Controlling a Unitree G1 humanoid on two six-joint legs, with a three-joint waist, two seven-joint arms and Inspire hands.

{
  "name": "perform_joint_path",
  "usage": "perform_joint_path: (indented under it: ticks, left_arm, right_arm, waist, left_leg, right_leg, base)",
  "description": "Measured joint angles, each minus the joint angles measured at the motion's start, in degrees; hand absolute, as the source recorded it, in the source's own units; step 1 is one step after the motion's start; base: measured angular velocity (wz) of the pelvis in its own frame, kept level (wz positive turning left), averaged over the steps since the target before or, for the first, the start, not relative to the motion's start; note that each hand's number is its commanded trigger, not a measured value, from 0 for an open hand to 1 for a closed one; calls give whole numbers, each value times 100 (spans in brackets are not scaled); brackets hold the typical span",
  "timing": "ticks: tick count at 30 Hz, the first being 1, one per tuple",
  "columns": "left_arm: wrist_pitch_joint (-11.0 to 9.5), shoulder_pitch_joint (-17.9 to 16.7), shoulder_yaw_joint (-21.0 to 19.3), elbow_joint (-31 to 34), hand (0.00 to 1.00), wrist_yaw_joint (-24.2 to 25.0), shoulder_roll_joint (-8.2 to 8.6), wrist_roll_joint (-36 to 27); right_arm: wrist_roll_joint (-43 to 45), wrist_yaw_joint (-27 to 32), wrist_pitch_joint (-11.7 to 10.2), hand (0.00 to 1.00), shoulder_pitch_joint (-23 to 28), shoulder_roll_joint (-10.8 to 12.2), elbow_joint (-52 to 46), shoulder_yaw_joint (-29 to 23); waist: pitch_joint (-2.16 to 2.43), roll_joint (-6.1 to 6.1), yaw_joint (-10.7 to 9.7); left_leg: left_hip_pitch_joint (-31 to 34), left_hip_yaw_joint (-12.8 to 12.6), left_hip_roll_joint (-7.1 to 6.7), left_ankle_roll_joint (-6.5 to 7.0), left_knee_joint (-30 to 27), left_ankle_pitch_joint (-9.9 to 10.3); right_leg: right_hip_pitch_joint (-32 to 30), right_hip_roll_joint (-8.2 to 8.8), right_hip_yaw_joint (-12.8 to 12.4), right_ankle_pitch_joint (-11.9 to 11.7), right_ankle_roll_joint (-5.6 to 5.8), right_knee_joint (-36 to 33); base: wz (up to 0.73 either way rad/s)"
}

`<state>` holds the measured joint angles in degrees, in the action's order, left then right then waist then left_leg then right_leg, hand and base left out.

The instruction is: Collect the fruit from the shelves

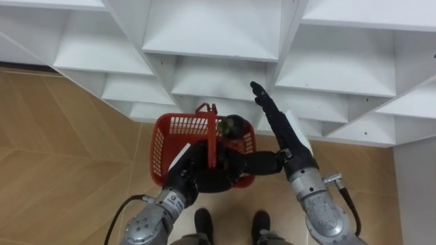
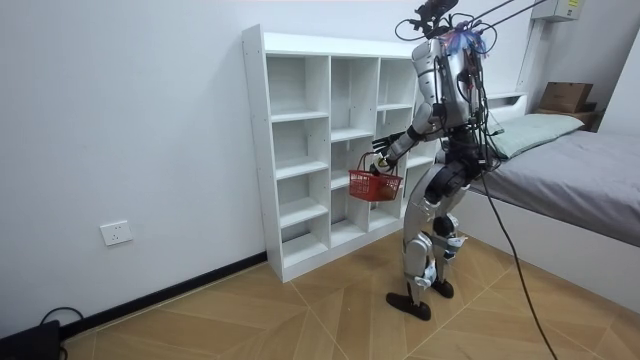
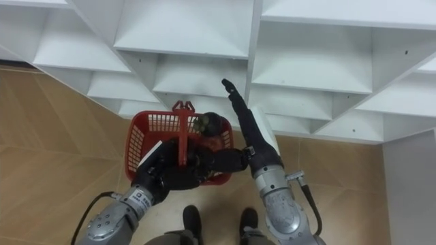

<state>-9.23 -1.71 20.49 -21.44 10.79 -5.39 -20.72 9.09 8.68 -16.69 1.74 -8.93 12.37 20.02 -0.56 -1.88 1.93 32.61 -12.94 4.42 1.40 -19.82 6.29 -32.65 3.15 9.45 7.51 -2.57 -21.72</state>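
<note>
My left hand (image 1: pixel 199 170) is curled round the upright handle of a red plastic basket (image 1: pixel 178 125) and holds it in front of me, just before the white shelf unit (image 1: pixel 211 41). A dark round fruit (image 1: pixel 235 125) lies at the basket's far right, with something red beneath it. My right hand (image 1: pixel 281 135) reaches over the basket's right edge, its fingers straight and pointing at a low shelf compartment. It holds nothing. In the room view I stand facing the shelf unit (image 2: pixel 300 150), and the basket (image 2: pixel 375 186) hangs at about hip height.
The shelf compartments in view are bare. Wooden floor (image 1: pixel 61 156) lies to my left and below the basket. A white wall panel (image 1: pixel 415 184) borders the right side. A bed (image 2: pixel 570 180) stands behind me in the room view.
</note>
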Motion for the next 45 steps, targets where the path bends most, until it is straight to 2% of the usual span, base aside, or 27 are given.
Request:
perform_joint_path:
  ticks: [11,14,18,22,26,31,34,36,40,45]
  left_arm:
    - [-3,17,15,10,100,4,-52,10]
    - [-9,6,7,5,100,1,-116,10]
    - [-9,-15,6,-30,100,0,-295,10]
    - [-8,-60,4,-61,100,23,-304,12]
    - [-9,-95,-13,-57,100,143,-304,61]
    - [-13,-110,-22,-25,100,209,-301,186]
    - [-66,-176,-129,-12,100,241,-317,360]
    - [-162,-244,-324,-14,100,211,-349,372]
    - [-387,-432,-588,-13,100,104,-563,348]
    - [-540,-590,-923,-19,100,-17,-558,347]
  right_arm:
    - [0,170,-10,0,36,-37,20,67]
    - [18,248,-70,0,33,-55,180,94]
    - [12,324,-95,0,12,-55,515,72]
    - [5,310,-119,0,47,-81,547,56]
    - [39,305,-346,0,63,-66,724,-137]
    - [87,315,-511,0,162,-72,717,-250]
    - [125,330,-596,0,312,-72,657,-321]
    - [133,426,-597,0,429,-113,633,-370]
    - [132,634,-570,0,792,-359,626,-575]
    - [490,799,-573,0,968,-496,368,-816]
  waist:
    - [-3,6,-16]
    - [-18,29,-31]
    - [-56,85,-64]
    - [-68,103,-111]
    - [-80,124,-176]
    - [-78,190,-213]
    - [-80,261,-218]
    - [-62,342,-220]
    - [-44,356,-217]
    - [-28,383,-205]
  left_leg:
    - [-33,-4,2,-4,3,3]
    - [-103,-4,0,-9,9,6]
    - [-320,15,10,-27,35,19]
    - [-586,48,4,-36,133,22]
    - [-906,55,-15,-56,264,27]
    - [-1104,53,-9,-105,292,62]
    - [-1322,32,-19,-141,380,84]
    - [-1522,26,-25,-182,438,113]
    - [-1964,32,-13,-223,505,141]
    - [-2272,37,-15,-243,652,149]
  right_leg:
    - [34,-4,-3,0,0,17]
    - [107,-5,-5,2,-2,20]
    - [347,-27,8,14,-6,113]
    - [658,-56,25,9,2,272]
    - [995,-73,13,13,29,413]
    - [1187,-87,8,39,18,429]
    - [1363,-132,-84,47,18,508]
    - [1514,-160,-145,82,3,516]
    - [2006,-194,-146,93,-7,716]
    - [2250,-216,-167,121,-19,796]
  base:
    - [0]
    - [0]
    - [0]
    - [5]
    - [2]
    - [-3]
    - [-15]
    - [-15]
    - [-6]
    - [-3]
